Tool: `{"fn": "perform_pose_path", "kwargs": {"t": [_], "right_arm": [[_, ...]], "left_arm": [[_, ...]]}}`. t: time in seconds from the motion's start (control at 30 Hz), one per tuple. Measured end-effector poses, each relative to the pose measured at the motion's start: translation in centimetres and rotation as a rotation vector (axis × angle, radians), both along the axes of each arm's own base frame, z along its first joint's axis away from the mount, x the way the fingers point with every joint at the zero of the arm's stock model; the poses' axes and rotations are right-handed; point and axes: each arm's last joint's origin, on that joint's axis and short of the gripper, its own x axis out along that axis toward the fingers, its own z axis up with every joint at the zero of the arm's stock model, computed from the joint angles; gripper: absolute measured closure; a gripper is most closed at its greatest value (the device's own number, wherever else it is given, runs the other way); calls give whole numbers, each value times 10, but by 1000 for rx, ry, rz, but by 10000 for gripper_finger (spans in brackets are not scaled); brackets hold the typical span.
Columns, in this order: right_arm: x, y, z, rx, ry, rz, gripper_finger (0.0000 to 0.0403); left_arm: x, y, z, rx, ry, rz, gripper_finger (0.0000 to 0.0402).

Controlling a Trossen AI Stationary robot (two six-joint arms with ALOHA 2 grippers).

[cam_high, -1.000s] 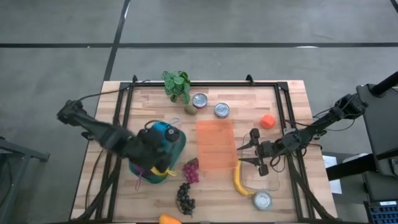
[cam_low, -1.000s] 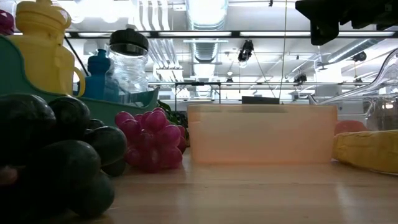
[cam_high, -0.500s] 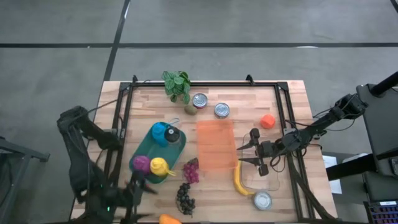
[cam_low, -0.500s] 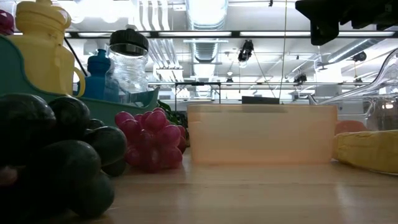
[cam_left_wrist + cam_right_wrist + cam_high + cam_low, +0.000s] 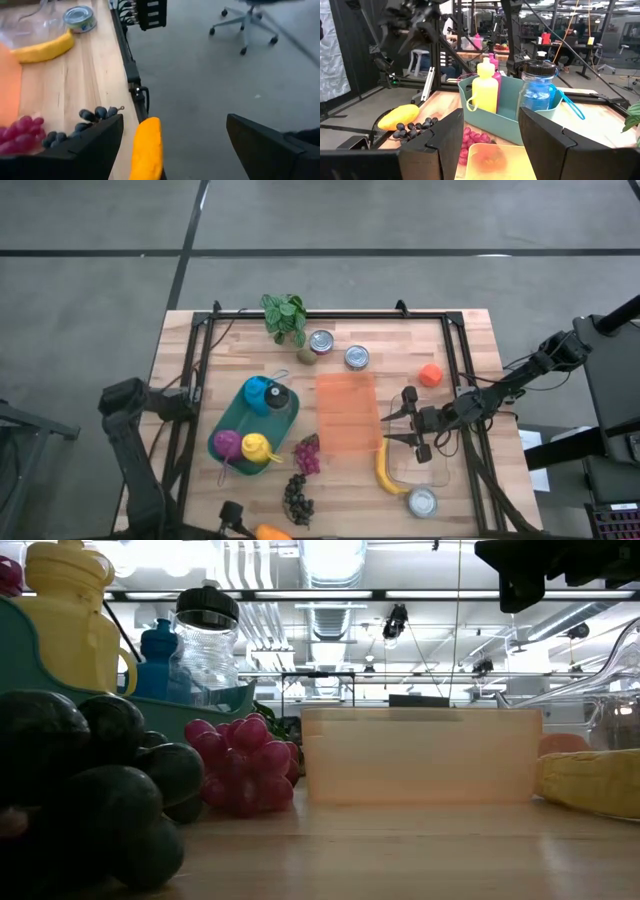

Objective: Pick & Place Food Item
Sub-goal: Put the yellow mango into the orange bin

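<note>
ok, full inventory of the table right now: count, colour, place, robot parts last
plant: 1, green, far edge
cans: 3, silver; two near the plant, one by the banana at the near edge
kiwi-like fruit: 1, brown-green, beside the plant
orange fruit: 1, orange, right side
orange bin: 1, translucent orange, centre
teal tray: 1, teal, left of the bin, holding bottles
bottles: 4; yellow, magenta, blue, clear with black lid
red grapes: 1 bunch, beside the tray
dark grapes: 1 bunch, near edge
banana: 1, yellow, by the clear container
clear container: 1, right
mango-like fruit: 1, yellow-orange, near edge
left gripper: open, over the mango-like fruit
right gripper: beside the bin, above the banana
</note>
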Motion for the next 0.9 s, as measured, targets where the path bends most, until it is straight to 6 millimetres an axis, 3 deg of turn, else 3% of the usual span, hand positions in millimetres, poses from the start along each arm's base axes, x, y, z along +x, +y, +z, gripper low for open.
{"fn": "perform_pose_path", "kwargs": {"t": [0.27,0.9], "right_arm": [[0,0,0,0,0,0,214],[0,0,0,0,0,0,214]], "left_arm": [[9,-17,-31,100,-8,-70,42],[30,-32,-106,185,79,-10,42]]}}
